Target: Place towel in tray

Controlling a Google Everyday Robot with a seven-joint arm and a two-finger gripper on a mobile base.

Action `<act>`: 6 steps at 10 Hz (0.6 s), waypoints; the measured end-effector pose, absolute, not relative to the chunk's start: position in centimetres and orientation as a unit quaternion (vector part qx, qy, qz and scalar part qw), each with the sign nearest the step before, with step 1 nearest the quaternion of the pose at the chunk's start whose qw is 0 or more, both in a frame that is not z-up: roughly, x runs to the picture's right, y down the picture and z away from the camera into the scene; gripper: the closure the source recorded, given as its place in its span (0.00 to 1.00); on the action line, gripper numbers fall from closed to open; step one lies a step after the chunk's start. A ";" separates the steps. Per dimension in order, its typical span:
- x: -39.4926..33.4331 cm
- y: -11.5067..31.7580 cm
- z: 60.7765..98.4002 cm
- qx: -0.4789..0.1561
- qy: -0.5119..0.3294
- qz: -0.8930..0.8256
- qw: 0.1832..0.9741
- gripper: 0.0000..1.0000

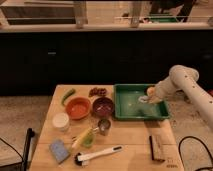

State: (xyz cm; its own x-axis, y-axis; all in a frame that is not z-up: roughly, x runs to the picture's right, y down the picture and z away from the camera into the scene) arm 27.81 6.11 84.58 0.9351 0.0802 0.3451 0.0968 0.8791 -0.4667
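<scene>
A green tray [127, 113] sits on the wooden table at the right. A pale, whitish towel [142, 100] hangs at my gripper over the tray near its right side. My gripper [150, 95] is at the end of the white arm that reaches in from the right. It hangs over the tray's right part, right at the towel.
Left of the tray stand a dark red bowl [103, 106], an orange bowl [78, 107], a green pepper [68, 95] and a white cup [61, 121]. In front lie a metal cup [104, 126], a blue sponge [59, 149], a white brush [98, 155] and a wooden brush [157, 147].
</scene>
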 end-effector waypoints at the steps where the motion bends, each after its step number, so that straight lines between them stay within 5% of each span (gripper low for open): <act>1: 27.5 6.5 84.9 -0.250 -0.183 -0.009 0.951 0.33; 3: 26.8 7.8 86.1 -0.260 -0.189 -0.018 0.947 0.20; 6: 26.2 9.1 87.5 -0.264 -0.197 -0.023 0.944 0.20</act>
